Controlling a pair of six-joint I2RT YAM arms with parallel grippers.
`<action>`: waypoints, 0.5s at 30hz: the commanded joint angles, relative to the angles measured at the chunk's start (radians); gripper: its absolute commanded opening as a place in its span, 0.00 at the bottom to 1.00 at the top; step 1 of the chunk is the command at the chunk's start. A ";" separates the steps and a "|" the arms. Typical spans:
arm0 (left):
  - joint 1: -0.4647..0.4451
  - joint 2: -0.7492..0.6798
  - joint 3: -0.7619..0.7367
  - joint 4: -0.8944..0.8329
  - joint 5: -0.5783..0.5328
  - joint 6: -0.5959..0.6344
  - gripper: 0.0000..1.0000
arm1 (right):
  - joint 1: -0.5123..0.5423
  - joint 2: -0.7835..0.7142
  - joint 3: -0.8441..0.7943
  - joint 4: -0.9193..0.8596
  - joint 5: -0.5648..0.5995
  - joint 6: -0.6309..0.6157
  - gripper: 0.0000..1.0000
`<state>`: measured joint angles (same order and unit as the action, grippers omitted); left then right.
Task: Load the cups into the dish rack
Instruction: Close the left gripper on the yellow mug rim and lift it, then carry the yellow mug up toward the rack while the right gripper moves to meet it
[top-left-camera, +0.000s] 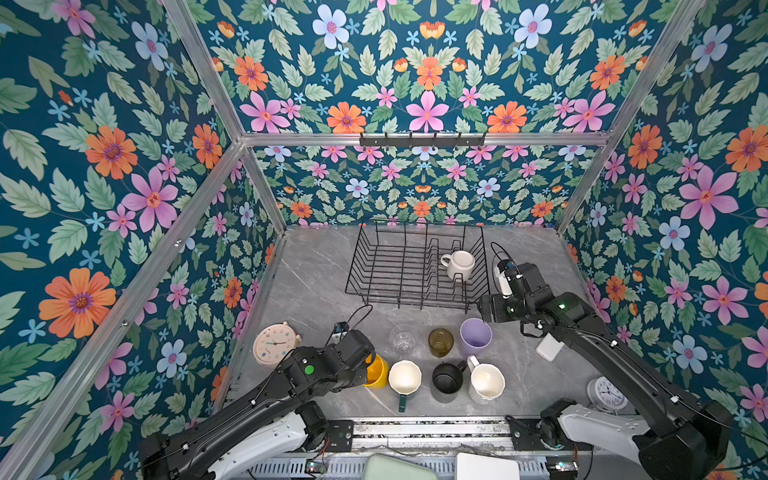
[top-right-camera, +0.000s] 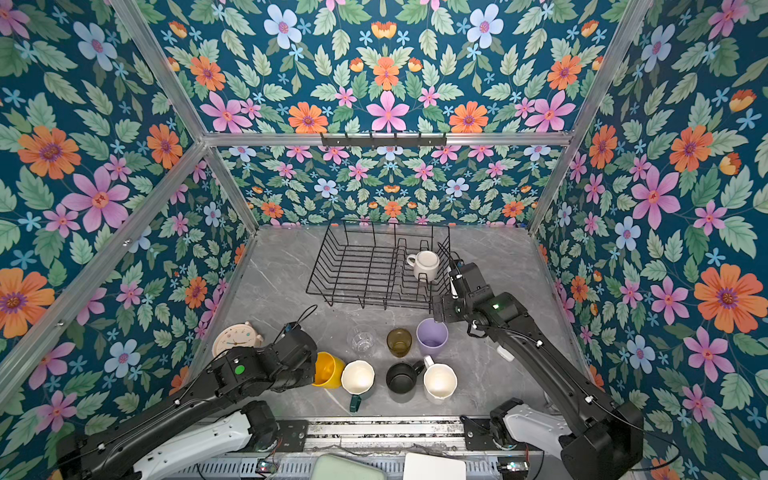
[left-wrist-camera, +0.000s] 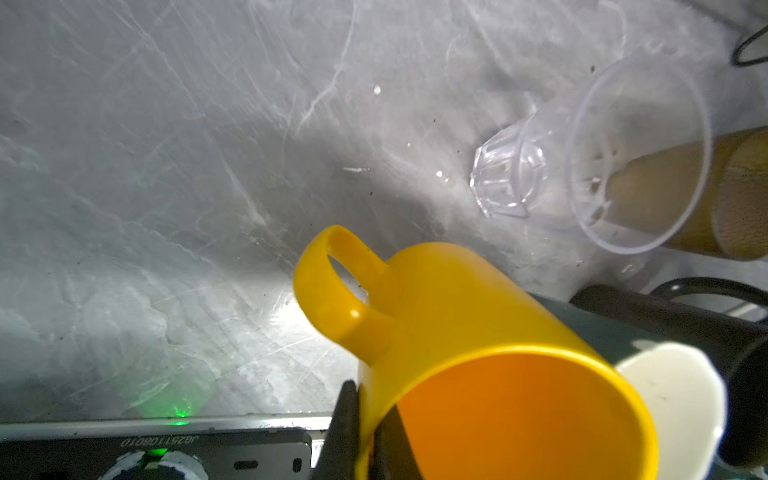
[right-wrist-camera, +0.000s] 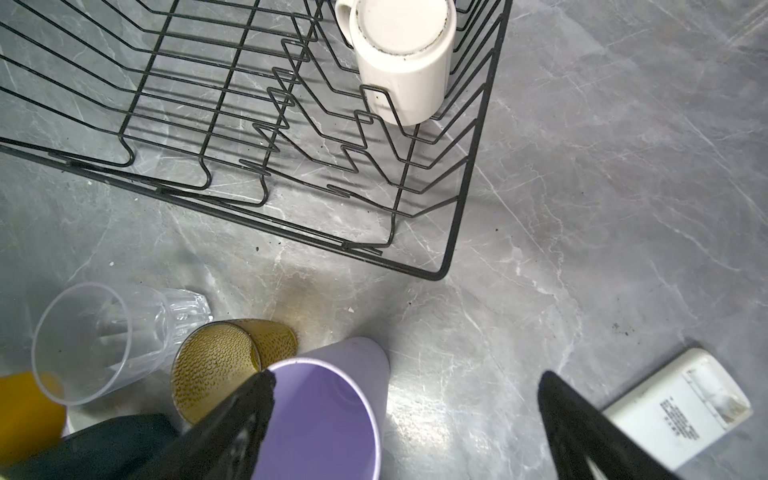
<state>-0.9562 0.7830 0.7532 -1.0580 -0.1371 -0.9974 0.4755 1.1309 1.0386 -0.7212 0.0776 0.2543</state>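
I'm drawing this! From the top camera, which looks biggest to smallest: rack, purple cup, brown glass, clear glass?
In a top view:
1. dish rack, biggest by far.
2. lilac tumbler.
3. amber glass and clear glass look about alike, so no ranking between them.

- One dish rack (top-left-camera: 395, 270), far in the middle.
- Five mugs: yellow mug (top-left-camera: 379, 373), dark-green mug (top-left-camera: 404, 378), black mug (top-left-camera: 448, 377), white mug (top-left-camera: 486, 382), and one upside-down mug (top-left-camera: 459, 266).
- Two glasses: clear glass (top-left-camera: 402, 338) and amber glass (top-left-camera: 440, 341).
- One lilac tumbler (top-left-camera: 475, 337).
- That makes eight cups.
- Two clocks: pale pink clock (top-left-camera: 274, 343) on the left, white clock (top-left-camera: 609, 392) on the near right.
- One small white box (top-left-camera: 549, 347).
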 joint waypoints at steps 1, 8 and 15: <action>0.000 -0.008 0.064 -0.039 -0.111 0.004 0.00 | 0.000 -0.011 0.005 0.016 -0.033 0.009 0.99; 0.001 -0.008 0.228 0.024 -0.258 0.156 0.00 | 0.000 -0.042 0.010 0.066 -0.161 0.035 0.99; 0.001 -0.029 0.200 0.446 -0.241 0.526 0.00 | 0.000 -0.090 -0.028 0.225 -0.457 0.130 0.99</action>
<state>-0.9562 0.7624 0.9684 -0.8875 -0.3599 -0.6769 0.4751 1.0534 1.0206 -0.6064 -0.2077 0.3214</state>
